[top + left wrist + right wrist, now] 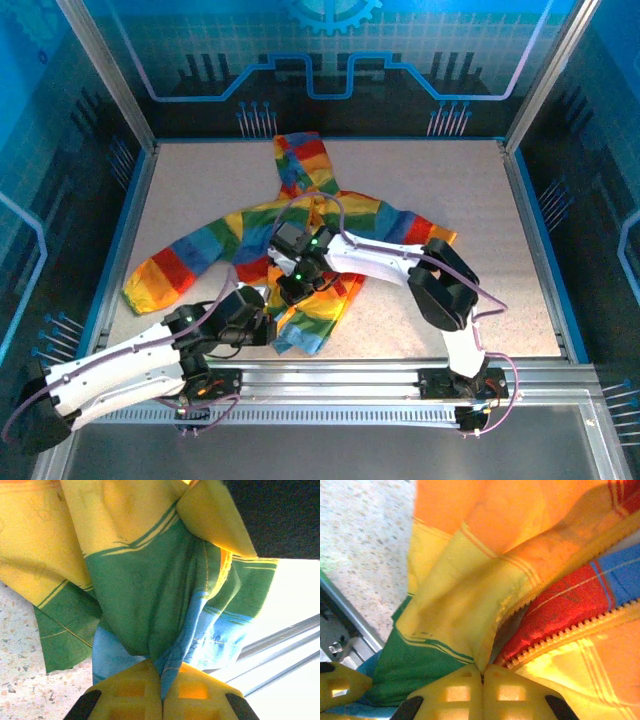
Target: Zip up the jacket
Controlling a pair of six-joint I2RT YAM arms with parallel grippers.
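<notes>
1. Table [200, 180]: a pale speckled top inside a blue-lit enclosure. Metal rails [340, 378] run along the near edge at the bottom of the top view, where both arm bases sit.
2. Jacket [250, 235]: lies at the centre of the table in the top view. The hood [305, 160] points to the upper middle, one sleeve [165, 270] reaches to the lower left and the other [410, 225] to the right. Its lower hem is bunched towards the rails.
3. Obstruction: both arms cross over the lower front of the jacket in the top view and hide much of the opening there.
4. Left gripper [268, 325]: sits at the bunched hem, just left of centre. In the left wrist view the left gripper [161, 680] has its yellow pads [130, 690] pressed together on a blue fold of the jacket [140, 590]. The cloth hangs lifted above the table [20, 680], with the rails [280, 645] at lower right.
5. Right gripper [290, 290]: lies just above the left one, over the jacket front. In the right wrist view the right gripper [482, 672] is closed on the yellow edge of the jacket [470, 605] beside the zipper [560, 630].
6. Zipper: two orange rows of teeth are apart at the right of the frame and converge towards the pads, with red cloth between them.
</notes>
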